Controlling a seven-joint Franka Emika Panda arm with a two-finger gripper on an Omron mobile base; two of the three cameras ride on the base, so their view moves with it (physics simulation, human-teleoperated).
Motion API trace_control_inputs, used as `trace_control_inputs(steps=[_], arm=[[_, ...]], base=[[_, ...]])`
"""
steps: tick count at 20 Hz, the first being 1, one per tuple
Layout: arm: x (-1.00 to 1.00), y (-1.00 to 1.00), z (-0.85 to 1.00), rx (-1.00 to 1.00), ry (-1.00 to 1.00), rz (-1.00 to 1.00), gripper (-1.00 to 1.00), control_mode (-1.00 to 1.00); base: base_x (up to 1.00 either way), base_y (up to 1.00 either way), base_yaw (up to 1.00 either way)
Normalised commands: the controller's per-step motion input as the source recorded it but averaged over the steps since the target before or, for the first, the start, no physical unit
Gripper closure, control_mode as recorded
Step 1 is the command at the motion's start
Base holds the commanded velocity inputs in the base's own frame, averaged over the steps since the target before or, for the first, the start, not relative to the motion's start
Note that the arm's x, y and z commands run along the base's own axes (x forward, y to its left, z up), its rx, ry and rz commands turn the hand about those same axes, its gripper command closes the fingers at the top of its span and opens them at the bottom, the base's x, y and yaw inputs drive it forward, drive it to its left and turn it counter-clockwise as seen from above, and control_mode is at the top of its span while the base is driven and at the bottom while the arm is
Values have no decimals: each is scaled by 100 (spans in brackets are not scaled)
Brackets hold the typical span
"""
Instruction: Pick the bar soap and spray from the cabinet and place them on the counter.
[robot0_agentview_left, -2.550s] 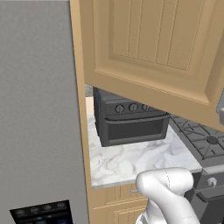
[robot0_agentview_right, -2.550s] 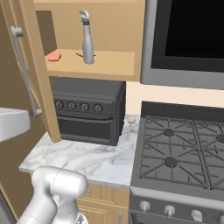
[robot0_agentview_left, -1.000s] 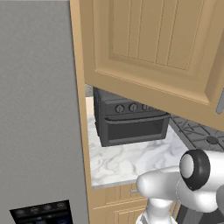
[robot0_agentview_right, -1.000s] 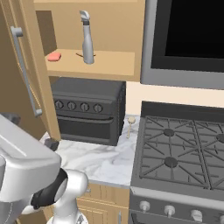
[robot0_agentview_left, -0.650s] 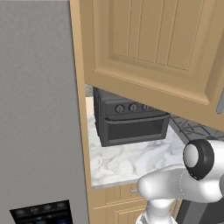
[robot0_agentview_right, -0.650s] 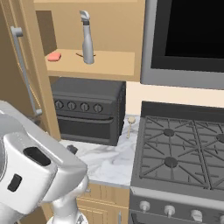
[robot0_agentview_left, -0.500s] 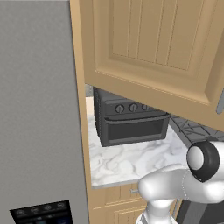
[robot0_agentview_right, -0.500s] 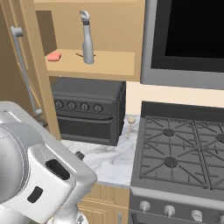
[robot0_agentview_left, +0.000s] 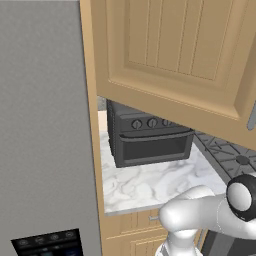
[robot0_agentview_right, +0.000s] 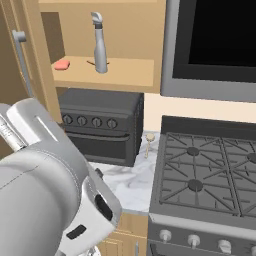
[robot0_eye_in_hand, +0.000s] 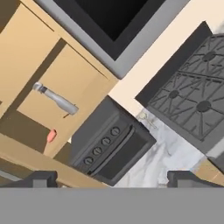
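End effector (robot0_eye_in_hand: 112, 177) spread, empty, well short of open cabinet (robot0_agentview_right: 125, 70) shelf edge

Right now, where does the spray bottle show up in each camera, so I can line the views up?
Left base view: hidden behind the open cabinet door.
Right base view: spray bottle upright on the cabinet shelf, upper left.
Hand view: spray bottle at left, rolled sideways.
Shared landmark: the black toaster oven.

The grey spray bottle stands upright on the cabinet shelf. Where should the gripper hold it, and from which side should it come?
Grip the spray bottle around its straight grey body, below the narrower neck and nozzle head. Come level from the open front of the cabinet: the bottle stands upright near the shelf's front, with the shelf's back wall behind it. The open gripper would probably fit the slim body. The bar soap lies apart, to the side.
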Motion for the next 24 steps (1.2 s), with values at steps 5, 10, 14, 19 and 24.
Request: trace_control_inputs(steps=[5,10,14,19,24], arm=[[0,0,52,22,12,4,-100,-100],[0,0,27,23,9,4,-100,-100],[0,0,0,29,3,4,-100,-100],[0,0,0,32,7,6,-100,-100],[11,14,0,16,10,6,-100,-100]], base=[[0,0,0],[0,0,0],[0,0,0],[0,0,0],[0,0,0]])
